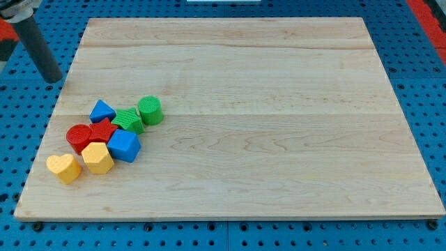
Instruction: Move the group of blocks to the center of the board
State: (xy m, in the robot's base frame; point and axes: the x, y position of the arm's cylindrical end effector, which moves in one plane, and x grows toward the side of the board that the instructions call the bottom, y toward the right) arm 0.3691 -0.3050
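In the lower left of the frame, on the wooden board (pixel 279 104), eight blocks lie packed together. The green cylinder (pixel 150 110) is highest, touching the green star (pixel 128 120). The blue triangle (pixel 102 111) sits at the star's left. Below come the red star (pixel 104 130), the red cylinder (pixel 79 136) and the blue cube (pixel 125 146). The yellow hexagon (pixel 97 157) and yellow heart (pixel 64 168) are lowest. My tip (pixel 54 79) is in the upper left, off the board, well apart from the blocks; the rod has no pincer.
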